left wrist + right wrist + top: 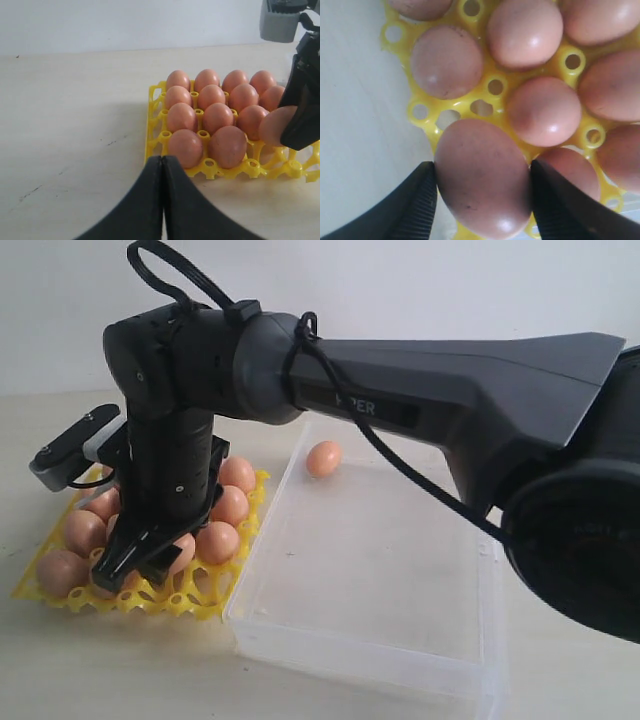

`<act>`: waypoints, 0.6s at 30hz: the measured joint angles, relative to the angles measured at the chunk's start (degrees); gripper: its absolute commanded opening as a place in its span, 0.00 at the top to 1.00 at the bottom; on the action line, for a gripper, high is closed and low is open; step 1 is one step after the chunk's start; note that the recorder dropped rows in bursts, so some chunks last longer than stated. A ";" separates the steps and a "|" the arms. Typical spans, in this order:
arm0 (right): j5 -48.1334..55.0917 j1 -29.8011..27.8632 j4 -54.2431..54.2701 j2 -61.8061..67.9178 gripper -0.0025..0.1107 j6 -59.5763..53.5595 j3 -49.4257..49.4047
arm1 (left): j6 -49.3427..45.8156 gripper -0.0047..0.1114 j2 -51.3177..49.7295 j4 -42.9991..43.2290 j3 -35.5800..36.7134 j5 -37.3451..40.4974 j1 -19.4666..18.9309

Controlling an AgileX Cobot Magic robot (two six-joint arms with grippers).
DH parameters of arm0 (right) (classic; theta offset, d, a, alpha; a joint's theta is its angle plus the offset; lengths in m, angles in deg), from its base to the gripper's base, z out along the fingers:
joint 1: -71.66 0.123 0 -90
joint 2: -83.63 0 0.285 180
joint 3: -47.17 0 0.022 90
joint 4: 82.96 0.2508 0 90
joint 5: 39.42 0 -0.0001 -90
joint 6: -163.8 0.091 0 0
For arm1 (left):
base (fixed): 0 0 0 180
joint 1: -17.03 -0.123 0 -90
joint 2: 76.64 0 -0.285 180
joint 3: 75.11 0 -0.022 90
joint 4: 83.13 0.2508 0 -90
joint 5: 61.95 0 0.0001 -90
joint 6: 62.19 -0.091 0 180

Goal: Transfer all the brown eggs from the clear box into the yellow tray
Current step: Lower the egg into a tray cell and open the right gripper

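**A:** Which way does the held egg (480,165) point?

**B:** Its long axis runs along the fingers (417,205) of the right pincer (483,197), which clamp it across the waist. In the exterior view that pincer (140,562) aims down, so the egg is roughly on end, just above the tray (205,600) at its 6 o'clock edge.

**A:** And the other pincer?

**B:** The left pincer (162,166) is closed on nothing, its tips pressed together, well above the surface (120,670) in front of the tray.

**A:** What's in the containers?

**B:** The tray's far rows are full: the eggs (210,95) stand on end, each in its own cup. The box (350,650) holds one last egg (323,458), near its 11 o'clock corner. I can't tell how its axis lies.

**A:** Any room to move?

**B:** Empty cups (190,592) show along the tray's near edge, around 5 o'clock, beside the held egg. The box sits at the tray's 3 o'clock, its wall just beside the tray's rim. Bare surface lies at 6 o'clock of both.
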 measured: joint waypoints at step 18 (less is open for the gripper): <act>0.65 0.49 -0.30 0.37 0.98 0.34 0.28 | 0.00 0.96 0.00 0.00 0.00 0.00 0.00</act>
